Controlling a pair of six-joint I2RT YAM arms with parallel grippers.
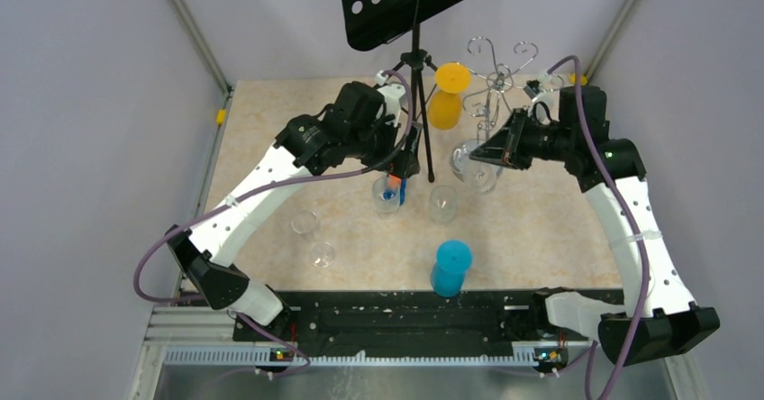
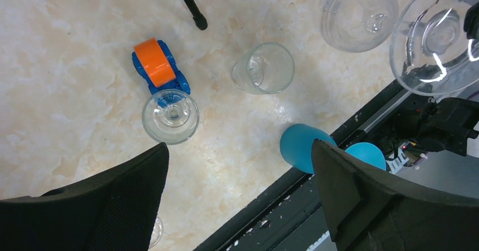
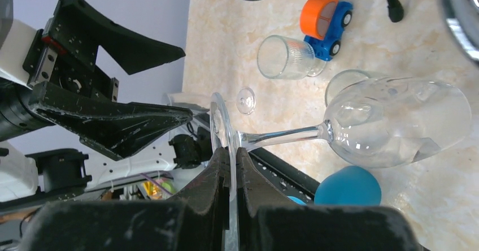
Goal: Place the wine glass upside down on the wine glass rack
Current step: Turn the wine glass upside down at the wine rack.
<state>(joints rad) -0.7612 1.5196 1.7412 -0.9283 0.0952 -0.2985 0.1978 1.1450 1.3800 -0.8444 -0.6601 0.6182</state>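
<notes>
A: Which step are we logging?

B: Transfer to the wine glass rack (image 1: pixel 494 80). The right gripper (image 3: pixel 231 155) is pinching the flat foot of the wine glass (image 3: pixel 395 126) edge-on between closed fingers. The glass is hanging in the air upside down, stem roughly upright, bowl pointing down to the table. In the top view it is close to the rack, on its near side.

A: And the left gripper (image 2: pixel 240 149)?

B: Spread wide, holding nothing, hovering over the small clear tumblers (image 2: pixel 263 68) and the toy car (image 2: pixel 161 67).

A: What are we judging the next move needs?

B: We are thinking a carry to the rack with the bowl still hanging downward. Then we are sliding the stem sideways into one curled hook arm, so the foot is resting on the wire. The sliding is not done yet.

A: Materials?

B: Glass: thin, clear, smooth, with a wide rounded bowl, slender stem and disc foot. We are expecting it to slip easily in a rim pinch. Rack: shiny chrome wire, narrow hook openings. Tabletop (image 2: pixel 68 92): pale, marbled, matte.
</notes>
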